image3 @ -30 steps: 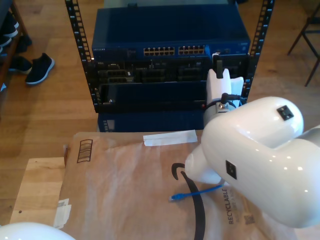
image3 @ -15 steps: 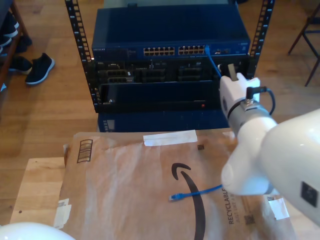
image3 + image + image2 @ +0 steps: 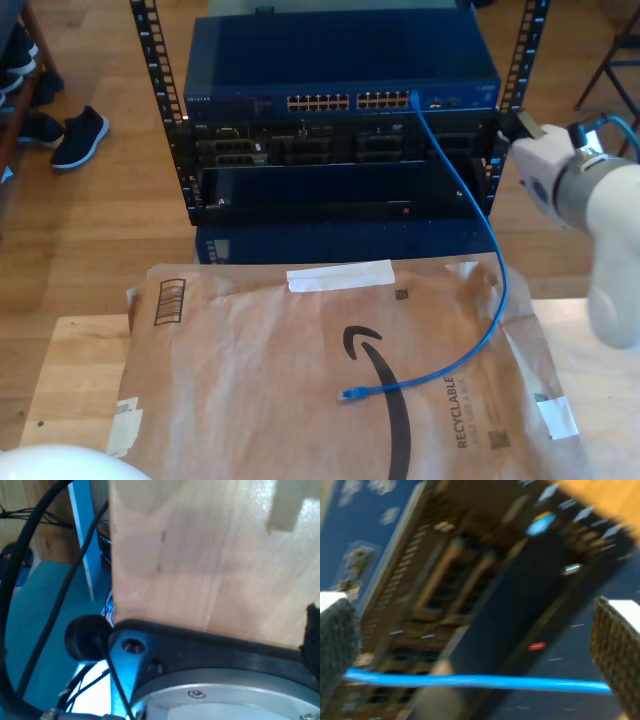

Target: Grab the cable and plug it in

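The second wrist view is blurring badly, yet my second gripper (image 3: pixel 475 645) is showing its jaws wide apart, the cable (image 3: pixel 470 200) crossing between them untouched. My first gripper's jaws are hidden behind pale wood (image 3: pixel 210 555); I cannot tell their state. In the exterior view, the cable is running from the blue switch (image 3: pixel 340 65), upper centre, down onto brown packing paper (image 3: pixel 250 370), over a wooden table top.

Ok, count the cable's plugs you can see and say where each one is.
2. One plug is in a port at the switch's top row, toward the exterior view's right. The other plug lies free on the brown paper.
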Available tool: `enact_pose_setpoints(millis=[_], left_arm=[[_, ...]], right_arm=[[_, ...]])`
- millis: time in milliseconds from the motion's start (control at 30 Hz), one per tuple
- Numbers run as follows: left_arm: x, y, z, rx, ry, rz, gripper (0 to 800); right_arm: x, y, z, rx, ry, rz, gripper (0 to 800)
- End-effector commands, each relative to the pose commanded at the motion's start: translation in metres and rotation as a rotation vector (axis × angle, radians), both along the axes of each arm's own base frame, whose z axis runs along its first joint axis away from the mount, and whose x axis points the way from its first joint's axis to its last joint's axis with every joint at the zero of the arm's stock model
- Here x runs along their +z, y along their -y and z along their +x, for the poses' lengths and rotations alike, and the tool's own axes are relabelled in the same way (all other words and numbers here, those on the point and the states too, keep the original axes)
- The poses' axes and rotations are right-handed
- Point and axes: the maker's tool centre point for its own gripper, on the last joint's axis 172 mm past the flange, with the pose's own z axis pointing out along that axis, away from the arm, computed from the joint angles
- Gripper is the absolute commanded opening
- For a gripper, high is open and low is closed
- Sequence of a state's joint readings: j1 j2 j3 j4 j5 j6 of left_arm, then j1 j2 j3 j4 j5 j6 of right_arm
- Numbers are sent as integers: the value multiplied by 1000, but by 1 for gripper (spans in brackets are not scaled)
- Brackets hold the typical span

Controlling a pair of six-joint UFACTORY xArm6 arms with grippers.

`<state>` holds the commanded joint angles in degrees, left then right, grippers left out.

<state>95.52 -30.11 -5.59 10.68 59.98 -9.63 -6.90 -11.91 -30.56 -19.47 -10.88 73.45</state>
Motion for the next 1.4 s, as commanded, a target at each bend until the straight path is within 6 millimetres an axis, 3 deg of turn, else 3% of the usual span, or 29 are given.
enact_pose_setpoints(millis=[100, 233, 300, 400, 600, 767, 1000, 1100, 1200, 1300, 1400], left_arm=[[0, 1, 0, 0, 0, -2, 800], [0, 1, 0, 0, 0, -2, 800], [0, 1, 0, 0, 0, -2, 800], [0, 1, 0, 0, 0, -2, 800], [0, 1, 0, 0, 0, -2, 800], [0, 1, 0, 0, 0, -2, 800], [0, 1, 0, 0, 0, -2, 800], [0, 1, 0, 0, 0, -2, 800], [0, 1, 0, 0, 0, -2, 800], [0, 1, 0, 0, 0, -2, 800], [0, 1, 0, 0, 0, -2, 800]], right_arm=[[-11, 47, -24, -48, -116, -111, 671], [-6, 91, -43, -95, -161, -199, 687], [-10, 121, -61, -136, -206, -247, 690], [-17, 150, -87, -168, -285, -302, 692], [-40, 203, -170, -251, -515, -373, 698], [-70, 240, -248, -368, -749, -337, 766], [-83, 267, -316, -403, -918, -314, 771], [-86, 267, -337, -381, -990, -315, 772], [-94, 270, -371, -365, -1071, -294, 791], [-97, 256, -401, -334, -1114, -237, 791], [-100, 237, -444, -272, -1191, -122, 791]])
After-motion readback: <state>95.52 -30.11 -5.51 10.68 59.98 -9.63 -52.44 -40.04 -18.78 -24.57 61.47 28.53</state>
